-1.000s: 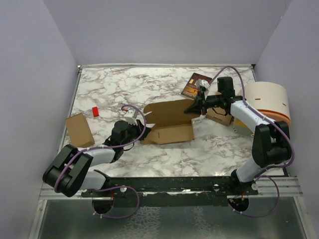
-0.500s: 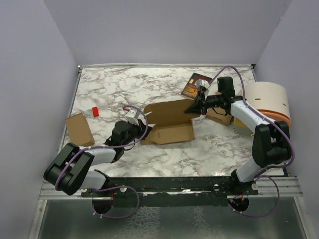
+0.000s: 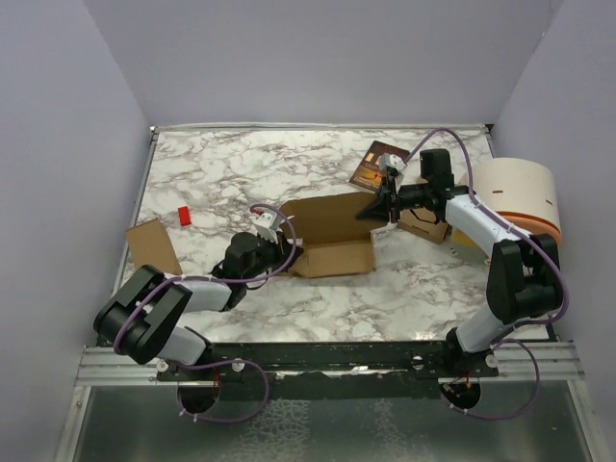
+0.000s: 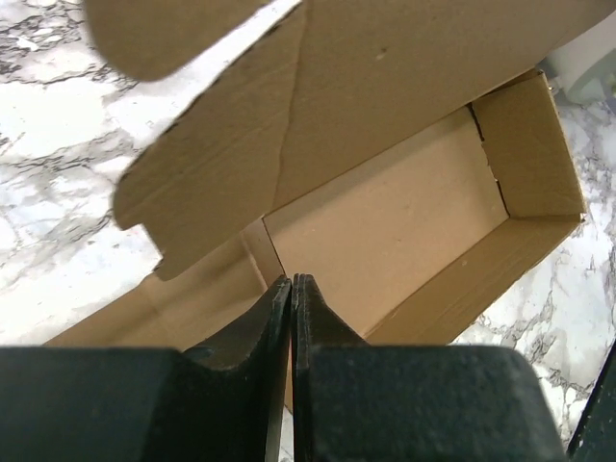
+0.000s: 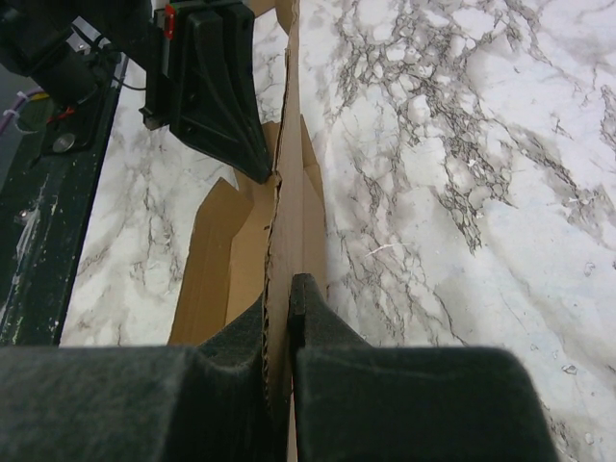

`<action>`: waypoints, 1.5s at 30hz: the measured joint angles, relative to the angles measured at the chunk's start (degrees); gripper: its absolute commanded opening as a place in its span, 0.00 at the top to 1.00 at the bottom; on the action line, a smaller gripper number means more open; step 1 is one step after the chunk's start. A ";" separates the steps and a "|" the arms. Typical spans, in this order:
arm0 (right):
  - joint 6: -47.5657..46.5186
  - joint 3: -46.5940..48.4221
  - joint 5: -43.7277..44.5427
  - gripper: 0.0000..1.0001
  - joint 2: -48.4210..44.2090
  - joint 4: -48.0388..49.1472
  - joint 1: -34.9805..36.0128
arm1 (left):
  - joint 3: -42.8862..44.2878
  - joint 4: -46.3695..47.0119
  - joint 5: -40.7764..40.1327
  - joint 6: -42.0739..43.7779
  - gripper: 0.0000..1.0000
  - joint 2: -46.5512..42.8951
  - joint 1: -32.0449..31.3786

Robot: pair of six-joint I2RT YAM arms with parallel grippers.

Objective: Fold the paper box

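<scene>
The tan paper box (image 3: 332, 236) lies open in the middle of the table, its walls partly raised. My left gripper (image 3: 284, 237) is shut and empty, its tips against the box's left end. In the left wrist view the left gripper (image 4: 292, 282) points into the box's tray (image 4: 385, 226), with a loose flap (image 4: 221, 173) raised above it. My right gripper (image 3: 379, 206) is shut on the right edge of the box's raised lid. The right wrist view shows the right gripper (image 5: 286, 287) pinching that cardboard edge (image 5: 289, 192).
A dark printed booklet (image 3: 373, 166) lies behind the right gripper. A white drum with an orange band (image 3: 520, 197) stands at the right edge. A small cardboard box (image 3: 423, 225) sits under the right arm. Another cardboard piece (image 3: 149, 243) and a red block (image 3: 184, 216) lie at the left.
My left gripper has moved right, up to the box's left end, and the box's left flap still lies outward. The right gripper has kept its hold.
</scene>
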 measured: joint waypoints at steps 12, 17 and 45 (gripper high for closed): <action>0.00 -0.09 0.00 0.99 0.00 0.00 -0.02 | 0.72 0.07 0.17 0.15 0.82 1.03 -0.94; -0.63 -0.37 0.00 0.99 -0.02 0.07 -0.02 | 0.72 -1.33 0.15 0.20 0.77 -0.39 -0.92; -9.05 -3.17 -4.24 0.99 -2.86 -0.42 -1.36 | -5.35 -29.27 -6.14 -3.76 0.37 -32.87 11.72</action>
